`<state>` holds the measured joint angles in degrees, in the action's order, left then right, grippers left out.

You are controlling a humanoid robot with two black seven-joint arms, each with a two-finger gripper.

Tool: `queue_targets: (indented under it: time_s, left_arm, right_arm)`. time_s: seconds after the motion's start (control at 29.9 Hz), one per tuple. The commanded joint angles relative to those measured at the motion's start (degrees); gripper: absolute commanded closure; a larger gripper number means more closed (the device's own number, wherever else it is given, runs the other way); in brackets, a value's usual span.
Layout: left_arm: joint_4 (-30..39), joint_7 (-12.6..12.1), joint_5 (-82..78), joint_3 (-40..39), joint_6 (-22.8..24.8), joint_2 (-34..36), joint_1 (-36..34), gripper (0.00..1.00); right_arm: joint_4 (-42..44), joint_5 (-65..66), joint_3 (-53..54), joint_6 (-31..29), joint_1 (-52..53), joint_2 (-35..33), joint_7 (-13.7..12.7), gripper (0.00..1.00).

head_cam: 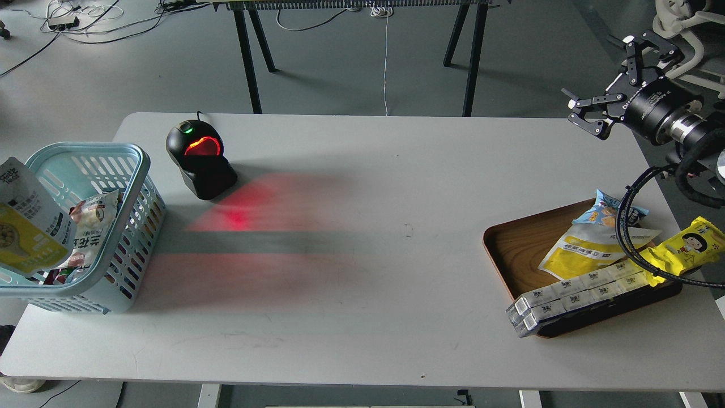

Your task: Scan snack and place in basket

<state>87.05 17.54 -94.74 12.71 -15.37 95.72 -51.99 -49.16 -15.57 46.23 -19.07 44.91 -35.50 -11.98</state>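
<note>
The snack, a yellow-and-white pouch with round beige balls pictured on it, stands tilted inside the light blue basket at the table's left edge. It leans against another pouch lying in the basket. My left gripper still holds it. My left gripper is out of view. My right gripper is open and empty, held high above the table's far right corner, far from the basket.
A black scanner with a red glowing window stands right of the basket and casts red light on the table. A brown wooden tray at the right holds a flat yellow-and-white pouch, a blue snack, white boxes and a yellow cartoon wrapper.
</note>
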Motion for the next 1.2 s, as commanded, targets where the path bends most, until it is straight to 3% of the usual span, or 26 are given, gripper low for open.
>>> queue_targets:
  time_s: [0.0, 0.13, 0.23, 0.27, 0.33, 0.5, 0.67, 0.97, 1.17]
  left_arm:
    - [0.0, -0.5, 0.0, 1.8, -1.2, -0.7, 0.1, 0.99]
    - [0.0, -0.7, 0.1, 2.1, -1.2, -1.5, 0.1, 0.95]
    - [0.0, -1.2, 0.1, 2.1, -1.8, -1.9, 0.2, 0.82]
    - [0.0, -1.2, 0.1, 2.1, -2.0, -1.9, 0.2, 0.73]
    - [0.0, -0.9, 0.1, 2.1, -2.3, -2.3, 0.2, 0.46]
    - [0.0, -0.6, 0.1, 1.9, -2.6, -2.6, 0.1, 0.06]
    - [0.0, -0.5, 0.2, 0.4, -3.3, -1.1, -0.9, 0.01]
    - [0.0, -0.7, 8.9, -15.0, -3.4, 1.1, -2.6, 0.01]
    - [-0.9, -2.7, 31.8, -28.2, 4.3, -6.9, -4.8, 0.01]
  right_arm:
    - [0.0, 0.0, 0.0, 0.0, 0.0, 0.1, 0.0, 0.03]
    - [0.0, 0.0, 0.0, 0.0, 0.0, 0.1, 0.0, 0.03]
    - [0.0, 0.0, 0.0, 0.0, 0.0, 0.1, 0.0, 0.03]
    - [0.0, 0.0, 0.0, 0.0, 0.0, 0.1, -0.1, 0.03]
    - [0.0, 0.0, 0.0, 0.0, 0.0, 0.1, 0.0, 0.03]
    - [0.0, 0.0, 0.0, 0.0, 0.0, 0.0, -0.1, 0.03]
    - [0.0, 0.0, 0.0, 0.0, 0.0, 0.0, 0.0, 0.03]
    - [-0.1, 0.0, 0.0, 0.0, 0.4, 0.1, -0.1, 0.03]
    - [-0.2, 0.0, 0.1, 0.1, 1.0, 0.2, -0.1, 0.03]
